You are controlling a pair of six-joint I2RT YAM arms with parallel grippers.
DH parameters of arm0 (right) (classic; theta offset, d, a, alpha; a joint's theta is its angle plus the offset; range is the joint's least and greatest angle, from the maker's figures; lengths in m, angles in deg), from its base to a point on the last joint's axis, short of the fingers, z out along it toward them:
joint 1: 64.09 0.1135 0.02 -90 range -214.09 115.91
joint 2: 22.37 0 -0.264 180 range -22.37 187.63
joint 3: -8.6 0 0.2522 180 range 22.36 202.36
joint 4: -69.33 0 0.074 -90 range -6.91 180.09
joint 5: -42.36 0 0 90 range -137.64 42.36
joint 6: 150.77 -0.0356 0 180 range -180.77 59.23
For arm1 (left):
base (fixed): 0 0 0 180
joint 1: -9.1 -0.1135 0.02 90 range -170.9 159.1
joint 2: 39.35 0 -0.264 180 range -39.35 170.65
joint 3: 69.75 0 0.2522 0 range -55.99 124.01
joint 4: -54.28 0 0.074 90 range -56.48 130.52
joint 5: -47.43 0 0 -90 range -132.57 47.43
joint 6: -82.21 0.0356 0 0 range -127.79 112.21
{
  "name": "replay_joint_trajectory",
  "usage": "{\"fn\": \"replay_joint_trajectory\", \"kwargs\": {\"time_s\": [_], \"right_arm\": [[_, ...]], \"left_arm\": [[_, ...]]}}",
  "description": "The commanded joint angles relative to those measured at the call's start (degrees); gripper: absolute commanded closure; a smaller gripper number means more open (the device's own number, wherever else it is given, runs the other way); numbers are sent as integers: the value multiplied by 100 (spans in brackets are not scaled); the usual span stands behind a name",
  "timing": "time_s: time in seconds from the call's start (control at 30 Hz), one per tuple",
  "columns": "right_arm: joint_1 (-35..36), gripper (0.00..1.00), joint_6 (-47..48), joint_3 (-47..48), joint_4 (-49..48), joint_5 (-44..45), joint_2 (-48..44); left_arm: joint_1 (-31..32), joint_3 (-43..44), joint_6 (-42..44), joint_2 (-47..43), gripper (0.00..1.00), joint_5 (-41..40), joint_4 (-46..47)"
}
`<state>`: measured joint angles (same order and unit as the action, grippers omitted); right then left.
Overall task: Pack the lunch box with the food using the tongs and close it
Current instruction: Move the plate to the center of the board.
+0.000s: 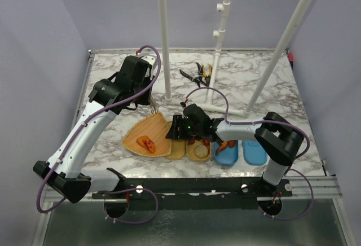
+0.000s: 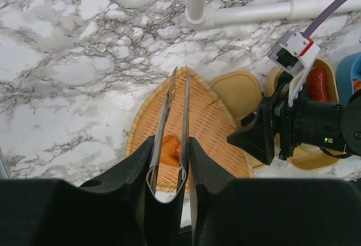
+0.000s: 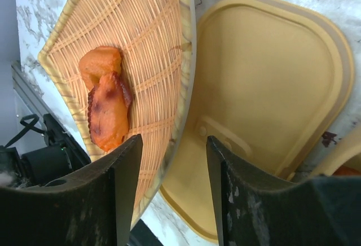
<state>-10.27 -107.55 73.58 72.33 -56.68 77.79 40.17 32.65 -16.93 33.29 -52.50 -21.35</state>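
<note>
The grey metal tongs (image 2: 176,108) are pinched at their bend by my left gripper (image 2: 169,164), tips pointing over the woven tray (image 2: 214,122). Two orange food pieces (image 3: 105,106) lie on that tray (image 3: 132,37). My right gripper (image 3: 172,170) is open, low over the spot where the tray's rim overlaps the lunch box's beige lid (image 3: 271,82), with nothing between its fingers. From above, the right gripper (image 1: 174,132) sits between the tray and the beige lunch box section (image 1: 198,159). A red sausage (image 2: 317,84) lies in that section.
A blue box section (image 1: 228,159) with orange food and a blue lid (image 1: 254,154) sit right of the beige one. Black-and-yellow pliers (image 1: 198,75) lie at the back. White pipe posts (image 1: 164,43) stand mid-table. The left arm (image 1: 96,122) reaches back-left.
</note>
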Motion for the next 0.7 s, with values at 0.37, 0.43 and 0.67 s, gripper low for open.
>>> {"fn": "replay_joint_trajectory", "kwargs": {"time_s": [0.37,0.43,0.67], "right_arm": [[32,75,-982,223,-216,-29,451],[32,79,-1120,299,-228,-89,542],[17,96,-1526,359,-333,37,609]], "left_arm": [[-39,59,27,-59,73,-3,4],[-40,64,19,-55,73,0,10],[-40,56,23,-92,73,-26,4]]}}
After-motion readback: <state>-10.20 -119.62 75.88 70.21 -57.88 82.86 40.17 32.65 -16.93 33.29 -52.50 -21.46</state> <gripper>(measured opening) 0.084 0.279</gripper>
